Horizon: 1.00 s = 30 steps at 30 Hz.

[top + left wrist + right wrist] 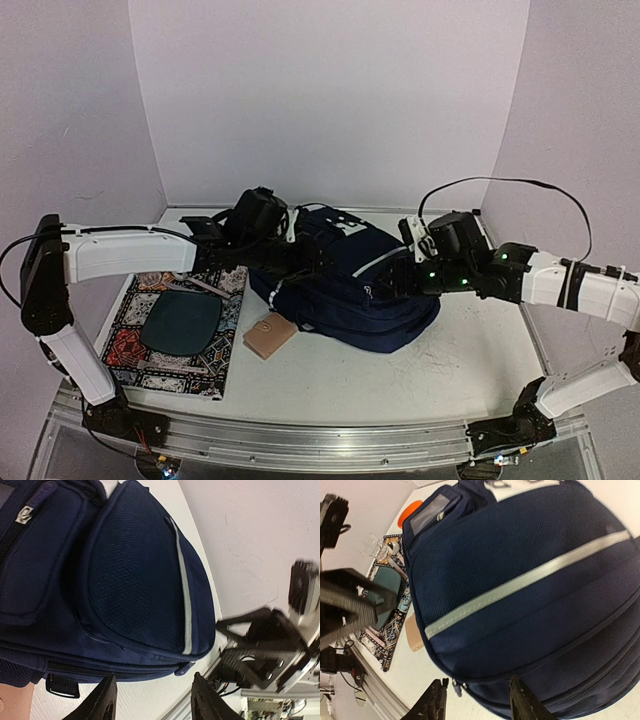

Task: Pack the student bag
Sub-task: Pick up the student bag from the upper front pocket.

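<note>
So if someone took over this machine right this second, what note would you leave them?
Left claw: open, empty, at the bag's left end.
Right claw: open, empty, at its right end.
The bag lies mid-table, and the zips in view look shut.
Outside it: patterned placemat to its left, dark plate on the placemat, tan case beside the bag.
Done: nothing visibly packed; the bag's inside is hidden.
To do: probably open the bag, load those things, close it.

The student bag [345, 295] lay on the counter [400, 385] between my left hand [300, 262] and right hand [405, 278]; a mat [150, 365] lay along its left edge.
</note>
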Each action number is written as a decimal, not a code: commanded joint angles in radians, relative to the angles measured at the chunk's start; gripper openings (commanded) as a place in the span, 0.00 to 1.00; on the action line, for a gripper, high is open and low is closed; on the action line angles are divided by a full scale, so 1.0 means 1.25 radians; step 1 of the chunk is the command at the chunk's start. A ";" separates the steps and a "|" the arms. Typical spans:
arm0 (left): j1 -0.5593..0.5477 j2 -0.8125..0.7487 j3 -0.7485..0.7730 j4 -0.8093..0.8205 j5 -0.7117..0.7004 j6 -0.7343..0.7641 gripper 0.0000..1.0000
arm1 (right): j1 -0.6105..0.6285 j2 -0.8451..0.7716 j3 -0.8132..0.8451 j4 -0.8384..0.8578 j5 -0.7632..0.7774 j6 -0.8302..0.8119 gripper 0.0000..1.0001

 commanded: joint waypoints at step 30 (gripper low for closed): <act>0.010 0.113 0.018 0.187 0.090 -0.151 0.42 | 0.112 0.121 -0.055 0.133 0.136 0.212 0.24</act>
